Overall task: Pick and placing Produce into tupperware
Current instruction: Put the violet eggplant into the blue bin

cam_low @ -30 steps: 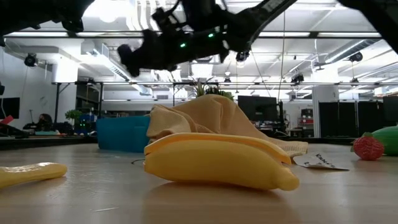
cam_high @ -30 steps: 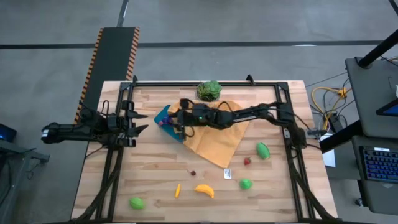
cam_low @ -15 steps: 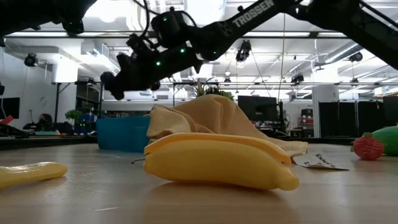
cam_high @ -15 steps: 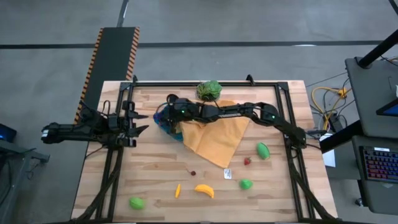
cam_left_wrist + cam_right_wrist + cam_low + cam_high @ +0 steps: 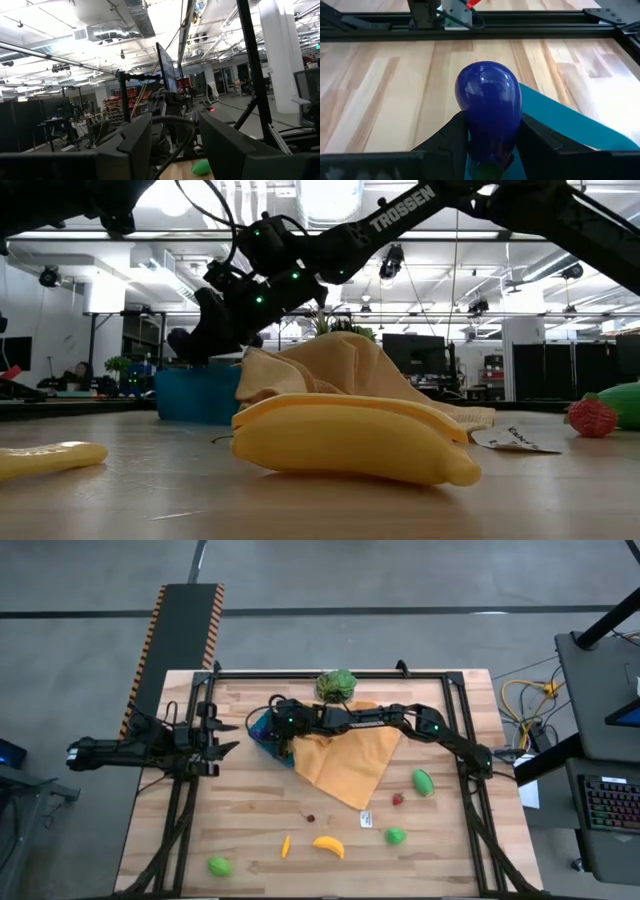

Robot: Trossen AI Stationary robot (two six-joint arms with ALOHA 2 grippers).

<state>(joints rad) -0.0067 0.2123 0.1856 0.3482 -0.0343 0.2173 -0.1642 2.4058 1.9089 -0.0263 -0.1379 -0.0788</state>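
Left of centre on the surface [image 5: 250,830]: the right gripper [image 5: 272,727] hangs over the tupperware [image 5: 262,723], beside the orange cloth [image 5: 345,762].
Held item: purple produce [image 5: 488,100], clamped between the right fingers [image 5: 449,139].
Axis: its long axis runs along the fingers, rounded end pointing away from the wrist.
Step advice: judged best to lower inside the rim before letting go, so it cannot roll out.
Left gripper [image 5: 222,735]: waits at the left edge, fingers parted, empty.

Glossy smooth plastic purple piece [image 5: 488,100]; teal tupperware [image 5: 570,127] beside it apparently matt plastic; table [image 5: 385,95] wood-grained.
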